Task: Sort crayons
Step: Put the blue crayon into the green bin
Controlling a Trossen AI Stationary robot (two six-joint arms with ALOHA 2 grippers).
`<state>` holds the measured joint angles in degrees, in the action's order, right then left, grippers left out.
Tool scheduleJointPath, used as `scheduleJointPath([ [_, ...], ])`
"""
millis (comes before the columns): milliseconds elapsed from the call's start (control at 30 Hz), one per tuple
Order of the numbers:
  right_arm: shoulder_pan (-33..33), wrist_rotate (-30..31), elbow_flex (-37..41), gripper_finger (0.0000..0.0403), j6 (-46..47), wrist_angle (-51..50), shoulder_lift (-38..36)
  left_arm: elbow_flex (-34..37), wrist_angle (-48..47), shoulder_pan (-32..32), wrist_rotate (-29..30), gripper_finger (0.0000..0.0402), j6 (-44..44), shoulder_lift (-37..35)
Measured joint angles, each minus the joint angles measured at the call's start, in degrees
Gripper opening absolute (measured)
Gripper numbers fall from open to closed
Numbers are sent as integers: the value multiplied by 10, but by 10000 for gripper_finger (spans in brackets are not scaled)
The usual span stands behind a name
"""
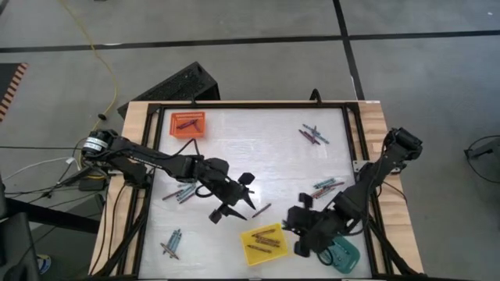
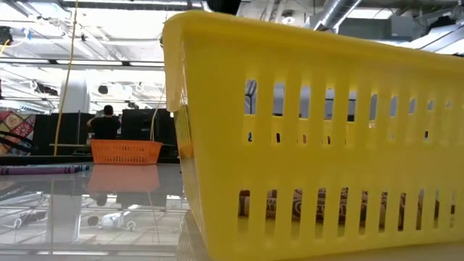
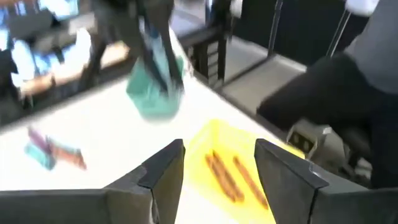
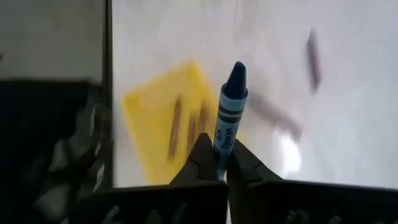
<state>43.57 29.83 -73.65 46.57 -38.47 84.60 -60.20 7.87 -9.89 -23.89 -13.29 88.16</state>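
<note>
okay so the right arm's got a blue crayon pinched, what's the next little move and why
Probably carry it over the teal tray and let go. The right tool is shut on the blue crayon, its tip pointing up past the yellow tray, which holds brownish crayons. The teal tray sits right beside that arm, so it seems the matching bin.

A lab or workshop hall: exposed ceiling ducts [image 2: 341, 11], taped concrete floor [image 1: 258, 39], a person [image 2: 106, 123] at benches
</note>
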Motion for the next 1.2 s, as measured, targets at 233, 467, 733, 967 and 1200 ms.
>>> scheduleJointPath([
  [233,36,-105,0,0,212,-135,0,20,-31,0,7,175,15,0],
  [467,116,-151,0,1,389,-186,15,56,-31,0,22,174,35,0],
  [733,183,-171,0,2,533,-202,63,72,-30,0,23,174,45,0],
  [967,202,-241,0,3,578,-197,123,72,-28,0,27,174,50,0],
  [1200,202,-267,0,13,586,-191,141,72,-44,0,35,174,62,0],
])
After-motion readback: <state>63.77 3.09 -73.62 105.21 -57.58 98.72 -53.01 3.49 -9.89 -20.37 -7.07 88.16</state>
